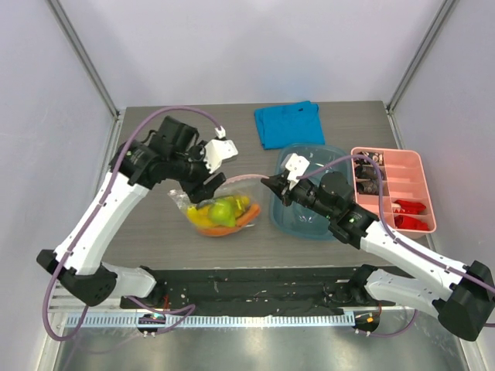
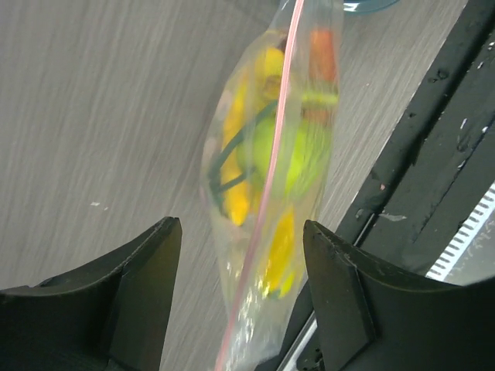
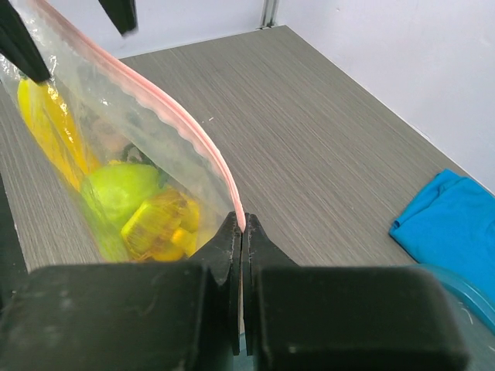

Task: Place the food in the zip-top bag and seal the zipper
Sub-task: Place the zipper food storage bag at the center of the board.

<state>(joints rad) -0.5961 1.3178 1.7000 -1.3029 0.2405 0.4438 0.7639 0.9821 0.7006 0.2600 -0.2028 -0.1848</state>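
The zip-top bag [image 1: 219, 213] hangs just above the table, stretched between my two grippers. The food is inside it: yellow banana [image 2: 234, 127], green pear [image 3: 122, 190] and orange carrot [image 1: 246, 216]. The pink zipper [image 2: 272, 166] runs along the top edge. My right gripper [image 3: 243, 229] is shut on the right end of the zipper [image 3: 186, 127], seen from above beside the tub [image 1: 268, 184]. My left gripper [image 2: 241, 263] is open, its fingers [image 2: 151, 270] standing on either side of the bag's left end without touching it; it also shows from above [image 1: 206, 187]. No slider tab shows.
A teal tub [image 1: 288, 216] stands right of the bag under my right arm. A blue folded cloth [image 1: 289, 124] lies at the back. A pink divided tray [image 1: 421, 166] with small dark and red pieces is at the far right. A black mat [image 1: 255, 282] lines the near edge.
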